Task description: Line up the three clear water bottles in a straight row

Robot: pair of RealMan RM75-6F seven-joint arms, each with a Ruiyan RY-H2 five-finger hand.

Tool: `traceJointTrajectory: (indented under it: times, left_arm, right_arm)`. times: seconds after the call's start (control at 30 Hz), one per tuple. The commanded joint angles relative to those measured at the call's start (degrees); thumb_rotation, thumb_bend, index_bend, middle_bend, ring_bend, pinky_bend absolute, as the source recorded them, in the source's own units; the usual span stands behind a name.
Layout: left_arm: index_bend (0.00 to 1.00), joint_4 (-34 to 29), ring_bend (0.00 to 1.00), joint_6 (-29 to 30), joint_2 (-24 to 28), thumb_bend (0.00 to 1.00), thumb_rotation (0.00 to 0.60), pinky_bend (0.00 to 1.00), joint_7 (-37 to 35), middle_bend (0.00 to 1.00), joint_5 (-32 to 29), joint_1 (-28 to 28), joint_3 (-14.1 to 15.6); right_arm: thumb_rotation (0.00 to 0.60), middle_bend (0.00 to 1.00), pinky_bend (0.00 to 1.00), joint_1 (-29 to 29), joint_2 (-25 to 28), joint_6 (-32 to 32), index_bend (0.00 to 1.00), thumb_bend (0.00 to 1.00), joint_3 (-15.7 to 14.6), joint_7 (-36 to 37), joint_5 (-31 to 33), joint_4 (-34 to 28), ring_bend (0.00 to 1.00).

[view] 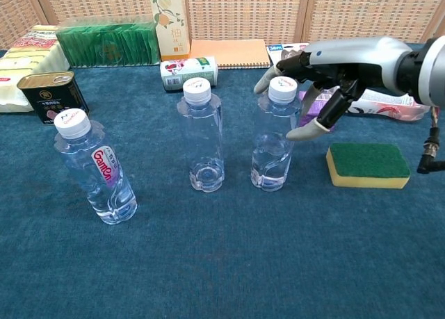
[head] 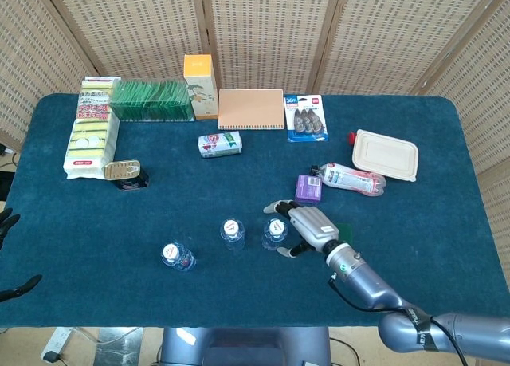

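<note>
Three clear water bottles with white caps stand on the blue table. The left bottle [view: 94, 169] [head: 177, 256] has a red label and leans a little. The middle bottle [view: 201, 135] [head: 232, 233] and the right bottle [view: 272, 142] [head: 275, 233] stand upright and nearer each other. My right hand [view: 327, 72] [head: 307, 226] hovers just right of the right bottle's cap with its fingers spread and nothing in its grasp. Only the dark fingers [head: 8, 221] of my left hand [head: 17, 288] show at the far left edge, spread and holding nothing.
A yellow and green sponge [view: 367, 165] lies right of the bottles, under my right arm. A purple box [head: 308, 187] and a lying pink bottle [head: 351, 179] sit behind the hand. A tin can [view: 52, 93], a small lying can [view: 189, 72], a notebook [head: 251, 108] and packets line the back.
</note>
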Motion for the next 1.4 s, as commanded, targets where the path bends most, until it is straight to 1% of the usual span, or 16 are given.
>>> traceJointTrajectory:
  times: [0.03, 0.1, 0.2, 0.3, 0.37, 0.43, 0.47, 0.5, 0.57, 0.67, 0.77, 0.83, 1.03, 1.17, 1.27, 1.4]
  left_arm:
    - [0.00, -0.04, 0.00, 0.16, 0.01, 0.16, 0.600, 0.02, 0.01, 0.00, 0.08, 0.07, 0.02]
    - [0.00, -0.05, 0.00, 0.20, 0.04, 0.16, 0.600, 0.02, -0.05, 0.00, 0.10, 0.10, 0.05]
    - [0.00, 0.01, 0.00, 0.20, 0.05, 0.16, 0.600, 0.02, -0.23, 0.00, -0.03, 0.13, 0.02]
    - [0.00, 0.20, 0.00, 0.26, 0.14, 0.16, 0.600, 0.02, -0.94, 0.00, -0.20, 0.16, -0.03]
    - [0.00, 0.45, 0.00, 0.27, 0.36, 0.16, 0.600, 0.02, -2.09, 0.00, -0.61, 0.22, -0.11]
    - [0.00, 0.59, 0.00, 0.24, 0.64, 0.16, 0.600, 0.02, -3.11, 0.00, -0.71, 0.23, -0.08]
    - [0.00, 0.72, 0.00, 0.29, 0.93, 0.16, 0.600, 0.02, -4.24, 0.00, -0.53, 0.26, 0.07]
    - [0.00, 0.86, 0.00, 0.34, 1.04, 0.16, 0.600, 0.02, -4.64, 0.00, -0.51, 0.31, 0.13]
    - [0.00, 1.44, 0.00, 0.36, 1.12, 0.16, 0.600, 0.02, -4.96, 0.00, -0.71, 0.48, 0.22]
    - [0.00, 2.90, 0.00, -1.68, 0.68, 0.13, 0.600, 0.02, -6.21, 0.00, -0.55, -0.06, 0.98]
    - [0.00, 4.42, 0.00, -4.10, -0.22, 0.10, 0.600, 0.02, -8.76, 0.00, -0.32, -1.65, 0.97]
    - [0.00, 5.57, 0.00, -5.60, -1.23, 0.09, 0.600, 0.02, -10.82, 0.00, 0.40, -3.04, 0.90]
    - [0.00, 9.85, 0.00, -6.70, -5.39, 0.07, 0.600, 0.02, -17.97, 0.00, 6.43, -7.60, 1.15]
    - [0.00, 11.06, 0.00, -7.99, -8.06, 0.07, 0.600, 0.02, -20.74, 0.00, 10.03, -10.57, 2.05]
    - [0.00, 11.29, 0.00, -9.91, -9.93, 0.07, 0.600, 0.02, -22.11, 0.00, 12.00, -12.65, 3.17]
    - [0.00, 11.72, 0.00, -13.53, -13.44, 0.07, 0.600, 0.02, -20.86, 0.00, 11.34, -14.67, 3.55]
  right_arm:
    - [0.600, 0.10, 0.20, -0.36, 0.89, 0.18, 0.14, 0.28, 0.00, 0.60, -0.90, -0.60, 0.06]
    - [0.600, 0.08, 0.18, -0.71, 1.69, 0.81, 0.14, 0.28, -0.11, 0.44, -1.57, -1.15, 0.04]
    - [0.600, 0.07, 0.16, -1.88, 4.34, 2.68, 0.13, 0.28, -0.31, -0.07, -2.83, -3.47, 0.03]
    - [0.600, 0.06, 0.14, -3.88, 8.52, 4.52, 0.13, 0.28, -0.94, 0.06, -4.64, -6.47, 0.01]
    - [0.600, 0.05, 0.14, -6.85, 12.75, 6.67, 0.13, 0.27, -1.94, 1.84, -7.87, -9.16, 0.00]
    - [0.600, 0.04, 0.14, -9.24, 15.66, 8.13, 0.12, 0.23, -2.64, 4.32, -10.87, -10.62, 0.00]
    - [0.600, 0.03, 0.14, -11.25, 17.98, 9.56, 0.11, 0.19, -3.33, 6.20, -13.24, -11.65, 0.00]
    - [0.600, 0.03, 0.14, -12.18, 19.06, 10.16, 0.10, 0.15, -3.69, 7.19, -14.52, -12.07, 0.00]
    - [0.600, 0.01, 0.13, -14.60, 21.77, 11.70, 0.09, 0.05, -4.78, 9.98, -18.23, -12.76, 0.00]
    - [0.600, 0.00, 0.11, -19.99, 25.14, 17.34, 0.07, 0.00, -6.96, 14.85, -24.99, -12.03, 0.00]
    - [0.590, 0.00, 0.09, -24.64, 24.99, 23.66, 0.07, 0.00, -8.92, 18.16, -30.87, -9.06, 0.00]
    - [0.559, 0.00, 0.07, -27.40, 24.13, 27.77, 0.07, 0.00, -9.96, 18.95, -33.71, -6.51, 0.00]
    - [0.542, 0.00, 0.08, -34.30, 21.11, 37.52, 0.07, 0.00, -12.62, 20.15, -39.31, -0.63, 0.00]
    - [0.542, 0.00, 0.10, -37.49, 19.42, 41.79, 0.08, 0.00, -13.93, 21.39, -41.98, 1.56, 0.00]
    - [0.541, 0.01, 0.10, -39.05, 18.44, 43.83, 0.08, 0.00, -14.61, 23.26, -43.43, 2.63, 0.00]
    - [0.542, 0.01, 0.10, -39.93, 17.79, 45.04, 0.08, 0.00, -14.88, 25.63, -44.68, 4.08, 0.00]
